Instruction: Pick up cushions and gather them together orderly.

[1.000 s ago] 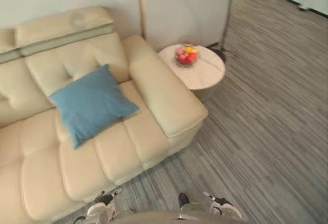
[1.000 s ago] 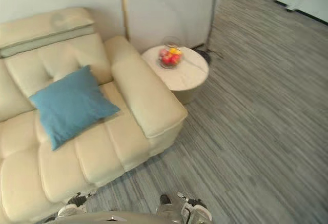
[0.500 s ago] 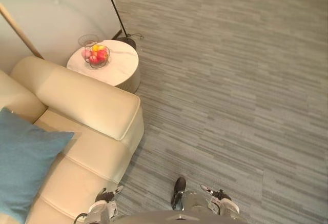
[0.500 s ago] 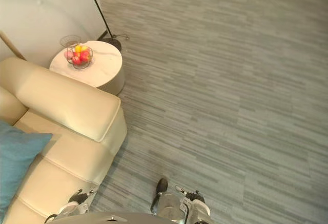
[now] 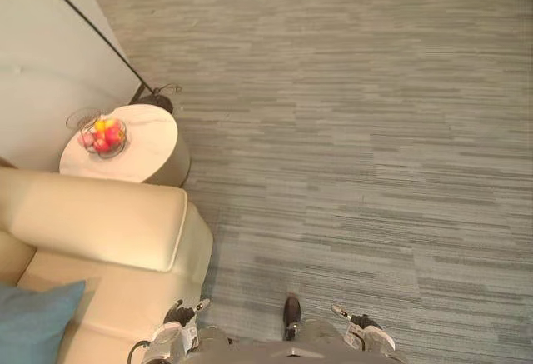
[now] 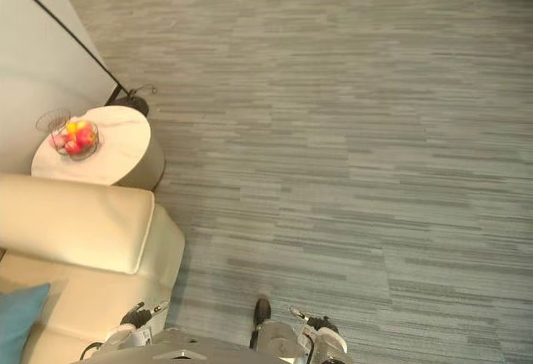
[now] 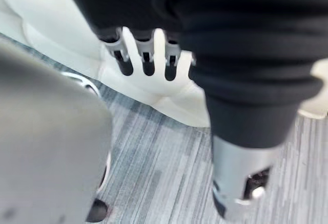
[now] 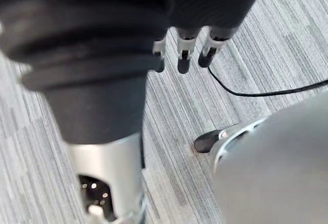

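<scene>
No cushion is in hand yet, so the task looks to be at the searching or approach step. The one blue cushion (image 5: 32, 324) in sight lies on the seat of the sofa (image 5: 100, 222), with a single pointed corner of its matte woven cover showing. The left hand (image 7: 148, 65) hangs beside the sofa's front with fingers straight and loose, holding nothing. The right hand (image 8: 183, 55) hangs the same way over the carpet (image 5: 358, 147), also with nothing in it. The likely next move is to keep turning right, away from the sofa and toward the open carpet. A soft, plump cushion should take a wide grasp at an edge or corner. The sofa is cream, smooth and leather-like, with a broad padded arm and stitched seams. Beside that arm stands a small round side table (image 5: 143, 146) with a pale marbled top, carrying a wire bowl (image 5: 102, 134) of red and yellow fruit. A thin dark lamp (image 5: 83, 27) pole slants to its base behind. The carpet is grey with fine stripes.
</scene>
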Motion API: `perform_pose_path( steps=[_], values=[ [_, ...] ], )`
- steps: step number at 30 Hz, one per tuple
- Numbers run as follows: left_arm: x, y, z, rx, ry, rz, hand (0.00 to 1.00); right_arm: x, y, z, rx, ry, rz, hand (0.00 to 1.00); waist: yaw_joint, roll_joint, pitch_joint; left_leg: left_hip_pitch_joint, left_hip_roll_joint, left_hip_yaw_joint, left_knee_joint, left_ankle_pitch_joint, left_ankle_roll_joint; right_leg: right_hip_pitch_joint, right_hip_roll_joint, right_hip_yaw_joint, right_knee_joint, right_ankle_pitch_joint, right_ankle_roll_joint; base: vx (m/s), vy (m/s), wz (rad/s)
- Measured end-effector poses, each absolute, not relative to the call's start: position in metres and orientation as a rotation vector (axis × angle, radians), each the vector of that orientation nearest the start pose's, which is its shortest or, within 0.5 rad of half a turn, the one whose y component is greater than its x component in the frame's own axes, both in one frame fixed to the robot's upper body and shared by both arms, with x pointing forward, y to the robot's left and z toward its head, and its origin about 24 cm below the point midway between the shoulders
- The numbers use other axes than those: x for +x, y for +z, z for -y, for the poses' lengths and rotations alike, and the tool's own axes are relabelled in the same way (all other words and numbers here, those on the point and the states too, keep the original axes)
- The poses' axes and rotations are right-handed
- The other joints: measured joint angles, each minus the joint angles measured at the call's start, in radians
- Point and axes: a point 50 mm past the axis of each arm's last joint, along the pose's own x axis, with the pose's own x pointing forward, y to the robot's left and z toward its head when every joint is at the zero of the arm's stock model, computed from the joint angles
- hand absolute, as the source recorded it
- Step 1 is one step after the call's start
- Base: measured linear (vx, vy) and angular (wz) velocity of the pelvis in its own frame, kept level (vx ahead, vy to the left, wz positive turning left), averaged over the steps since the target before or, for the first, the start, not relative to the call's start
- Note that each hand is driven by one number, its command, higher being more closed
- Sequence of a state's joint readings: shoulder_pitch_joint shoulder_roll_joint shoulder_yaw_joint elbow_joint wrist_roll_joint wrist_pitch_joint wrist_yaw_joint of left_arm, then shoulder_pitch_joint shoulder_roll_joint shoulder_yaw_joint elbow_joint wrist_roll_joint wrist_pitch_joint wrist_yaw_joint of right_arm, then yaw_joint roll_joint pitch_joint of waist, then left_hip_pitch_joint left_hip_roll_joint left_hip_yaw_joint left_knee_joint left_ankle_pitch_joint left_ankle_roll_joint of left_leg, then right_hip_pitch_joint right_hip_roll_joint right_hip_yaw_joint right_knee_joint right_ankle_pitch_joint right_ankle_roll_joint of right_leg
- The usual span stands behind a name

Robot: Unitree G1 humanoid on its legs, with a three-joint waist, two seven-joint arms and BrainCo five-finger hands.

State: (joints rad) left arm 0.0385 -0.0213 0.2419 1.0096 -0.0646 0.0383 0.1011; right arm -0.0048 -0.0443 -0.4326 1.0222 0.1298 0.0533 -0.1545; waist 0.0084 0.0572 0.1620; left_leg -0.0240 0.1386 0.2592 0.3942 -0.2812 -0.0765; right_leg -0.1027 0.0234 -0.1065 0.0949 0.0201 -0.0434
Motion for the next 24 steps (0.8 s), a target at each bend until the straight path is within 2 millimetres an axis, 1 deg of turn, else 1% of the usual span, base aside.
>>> perform_pose_path(
  steps=[1,2,3,4,5,6,8,9,10,11,12,13,14,15,16,17,18,19,21,23,24],
  values=[
    [0.114,-0.158,-0.176,-0.173,0.359,-1.076,0.0,0.117,-0.151,0.224,0.234,-0.612,-1.027,0.0,0.002,0.006,-0.003,-0.007,-0.015,-0.085,-0.073,-0.012,0.004,-0.013,0.024,0.036,0.009,0.002,0.008,-0.02,0.159,-1.21],
    [0.113,-0.159,-0.174,-0.187,0.365,-1.077,0.0,0.116,-0.15,0.224,0.233,-0.612,-1.021,0.0,0.005,0.007,-0.003,-0.006,-0.021,-0.109,-0.073,-0.001,0.0,-0.021,0.033,0.053,0.018,0.003,0.011,0.02,0.162,-1.4],
    [0.112,-0.159,-0.176,-0.194,0.382,-1.077,0.0,0.116,-0.149,0.223,0.236,-0.615,-1.007,0.0,0.016,0.017,-0.01,-0.004,-0.048,-0.131,-0.077,-0.016,0.025,-0.041,0.034,0.079,0.065,-0.001,0.015,0.1,0.171,-1.15],
    [0.113,-0.158,-0.181,-0.188,0.393,-1.069,0.0,0.111,-0.149,0.22,0.255,-0.628,-1.005,0.0,0.007,-0.008,-0.006,0.019,-0.064,-0.108,-0.081,-0.02,0.024,-0.061,0.025,0.098,0.152,-0.032,0.031,0.14,0.173,-1.0],
    [0.113,-0.158,-0.183,-0.188,0.4,-1.069,0.0,0.11,-0.15,0.219,0.259,-0.629,-1.007,0.0,0.005,-0.016,-0.005,0.033,-0.069,-0.094,-0.085,-0.02,0.024,-0.059,0.019,0.109,0.157,-0.05,0.041,0.21,0.195,-0.77],
    [0.11,-0.159,-0.182,-0.191,0.402,-1.08,0.0,0.107,-0.151,0.217,0.259,-0.624,-1.016,0.0,0.007,-0.016,-0.016,0.067,-0.072,-0.062,-0.116,-0.02,0.025,-0.054,0.027,0.144,0.157,-0.056,0.049,0.17,0.144,-0.67],
    [0.106,-0.16,-0.18,-0.195,0.403,-1.09,0.0,0.107,-0.151,0.216,0.258,-0.616,-1.019,0.0,0.005,-0.012,-0.036,0.079,-0.075,-0.034,-0.148,-0.002,0.024,-0.06,0.033,0.165,0.144,-0.049,0.049,0.17,0.115,-0.58],
    [0.106,-0.16,-0.178,-0.197,0.398,-1.093,0.0,0.104,-0.152,0.216,0.258,-0.618,-1.024,0.0,-0.003,-0.017,-0.044,0.094,-0.077,-0.018,-0.169,0.018,0.04,-0.057,0.038,0.182,0.132,-0.042,0.055,0.28,0.16,-0.53],
    [0.107,-0.161,-0.177,-0.197,0.389,-1.1,0.0,0.103,-0.152,0.216,0.255,-0.619,-1.027,0.0,-0.006,-0.012,-0.05,0.106,-0.092,-0.016,-0.17,0.034,0.042,-0.051,0.04,0.207,0.106,-0.033,0.059,0.24,0.137,-0.45],
    [0.107,-0.161,-0.177,-0.197,0.388,-1.101,0.0,0.103,-0.152,0.217,0.255,-0.619,-1.028,0.0,-0.006,-0.012,-0.051,0.106,-0.094,-0.015,-0.169,0.037,0.043,-0.05,0.04,0.209,0.104,-0.031,0.058,0.26,0.141,-0.57],
    [0.106,-0.162,-0.176,-0.191,0.383,-1.114,0.0,0.1,-0.154,0.217,0.26,-0.626,-1.04,0.0,-0.008,-0.014,-0.053,0.112,-0.118,-0.015,-0.156,0.07,0.041,-0.024,0.027,0.241,0.067,-0.015,0.057,0.14,0.071,-0.36],
    [0.105,-0.162,-0.176,-0.191,0.383,-1.117,0.0,0.1,-0.154,0.217,0.26,-0.627,-1.041,0.0,-0.008,-0.014,-0.053,0.111,-0.121,-0.015,-0.151,0.074,0.043,-0.02,0.02,0.245,0.062,-0.012,0.056,0.19,0.109,-0.58],
    [0.104,-0.163,-0.177,-0.188,0.382,-1.122,0.0,0.098,-0.155,0.216,0.265,-0.63,-1.055,0.0,0.0,-0.028,-0.046,0.102,-0.134,-0.025,-0.121,0.071,0.052,0.004,-0.01,0.272,0.035,-0.002,0.061,0.11,0.087,-0.47],
    [0.103,-0.164,-0.173,-0.183,0.364,-1.131,0.0,0.096,-0.155,0.22,0.265,-0.643,-1.057,0.0,-0.002,-0.013,-0.062,0.125,-0.143,-0.046,-0.219,0.08,0.071,0.023,-0.01,0.288,0.005,0.005,0.067,0.1,0.086,-0.51],
    [0.103,-0.164,-0.171,-0.178,0.353,-1.134,0.0,0.095,-0.155,0.223,0.262,-0.653,-1.056,0.0,-0.006,0.006,-0.072,0.14,-0.131,-0.059,-0.269,0.112,0.069,0.03,0.002,0.29,-0.012,0.01,0.073,0.09,0.091,-0.61],
    [0.1,-0.165,-0.165,-0.168,0.327,-1.148,0.0,0.096,-0.155,0.224,0.257,-0.65,-1.057,0.0,-0.003,0.012,-0.079,0.166,-0.132,-0.061,-0.295,0.105,0.07,0.038,0.014,0.32,-0.037,0.024,0.087,0.07,0.105,-0.61],
    [0.102,-0.165,-0.169,-0.146,0.312,-1.144,0.0,0.096,-0.156,0.222,0.263,-0.642,-1.063,0.0,-0.005,0.008,-0.082,0.163,-0.138,-0.052,-0.292,0.104,0.072,0.04,0.011,0.328,-0.054,0.042,0.088,0.04,0.106,-0.64],
    [0.103,-0.165,-0.169,-0.139,0.307,-1.144,0.0,0.095,-0.157,0.22,0.271,-0.635,-1.072,0.0,-0.006,-0.005,-0.082,0.163,-0.142,-0.044,-0.292,0.104,0.073,0.038,0.009,0.334,-0.061,0.046,0.086,-0.02,0.087,-0.48],
    [0.103,-0.164,-0.178,-0.118,0.31,-1.14,0.0,0.095,-0.159,0.213,0.289,-0.627,-1.088,0.0,-0.004,-0.036,-0.074,0.164,-0.146,-0.003,-0.294,0.096,0.084,0.033,0.01,0.368,-0.087,0.067,0.091,-0.06,0.055,-0.48],
    [0.101,-0.164,-0.183,-0.105,0.312,-1.142,0.0,0.095,-0.159,0.211,0.293,-0.622,-1.088,0.0,-0.005,-0.044,-0.068,0.167,-0.147,0.027,-0.295,0.091,0.084,0.029,0.014,0.388,-0.098,0.084,0.091,-0.09,0.021,-0.53],
    [0.102,-0.163,-0.184,-0.102,0.311,-1.141,0.0,0.096,-0.159,0.211,0.291,-0.62,-1.087,0.0,-0.003,-0.046,-0.069,0.168,-0.145,0.052,-0.293,0.074,0.089,0.026,0.021,0.412,-0.112,0.097,0.097,-0.12,0.009,-0.81]
  ],
)
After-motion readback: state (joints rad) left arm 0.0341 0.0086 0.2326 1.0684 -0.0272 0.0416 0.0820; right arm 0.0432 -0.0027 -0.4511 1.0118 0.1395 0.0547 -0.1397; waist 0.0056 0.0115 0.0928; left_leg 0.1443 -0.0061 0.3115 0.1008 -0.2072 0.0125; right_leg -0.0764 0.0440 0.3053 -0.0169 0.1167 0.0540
